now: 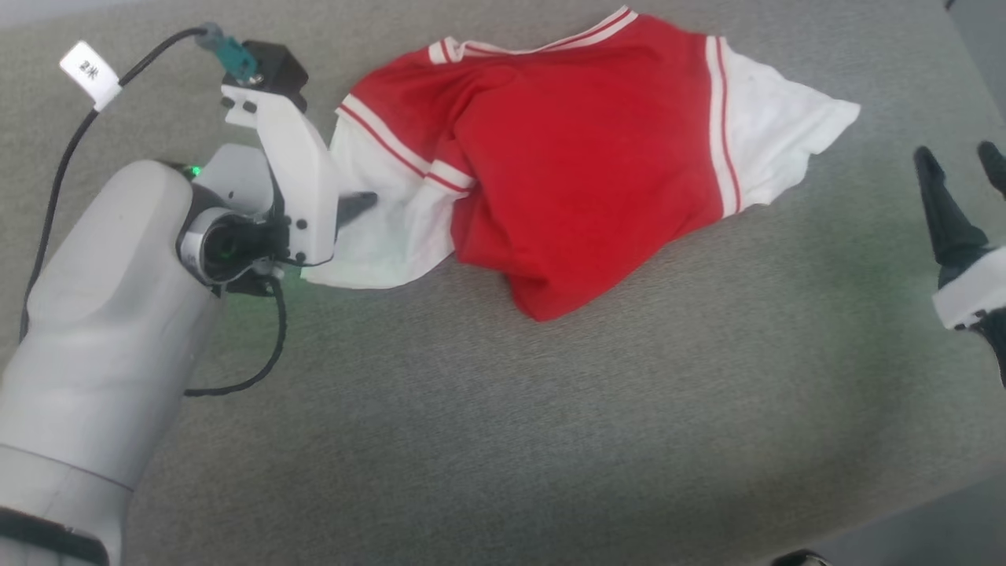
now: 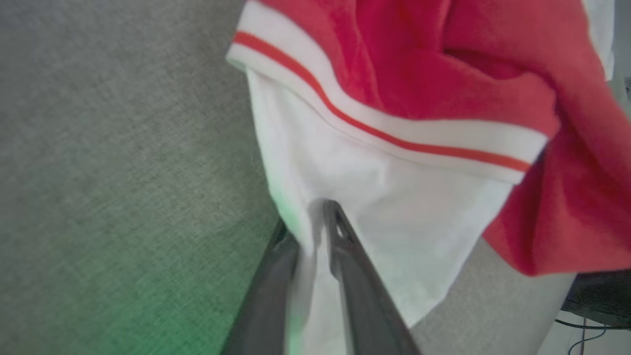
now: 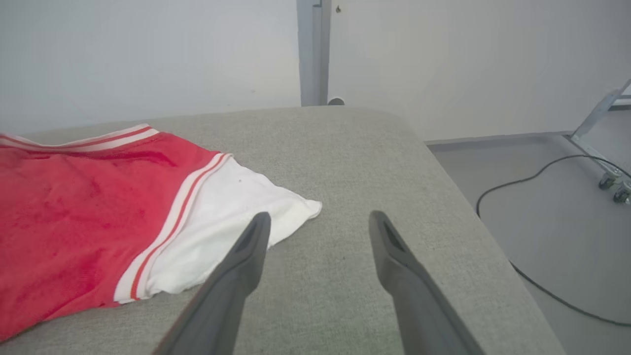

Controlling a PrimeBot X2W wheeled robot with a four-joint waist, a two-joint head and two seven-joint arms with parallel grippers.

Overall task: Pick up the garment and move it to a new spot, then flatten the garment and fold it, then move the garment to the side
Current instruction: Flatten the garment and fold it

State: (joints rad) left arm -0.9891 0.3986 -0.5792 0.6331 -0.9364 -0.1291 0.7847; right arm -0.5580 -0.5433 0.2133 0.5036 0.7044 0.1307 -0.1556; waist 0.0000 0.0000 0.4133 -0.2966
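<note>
My left tool [image 2: 310,222] is pinching the white sleeve of the garment [image 1: 581,157], which is lying crumpled on the grey surface [image 1: 550,440]. My right tool [image 3: 320,222] is hovering spread wide near the other sleeve, clear of the fabric.

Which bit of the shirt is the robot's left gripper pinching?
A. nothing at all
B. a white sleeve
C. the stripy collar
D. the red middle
B: in the left wrist view the left gripper has its two dark fingers pinched on a white sleeve of the garment, with white cloth bunched between them.
</note>
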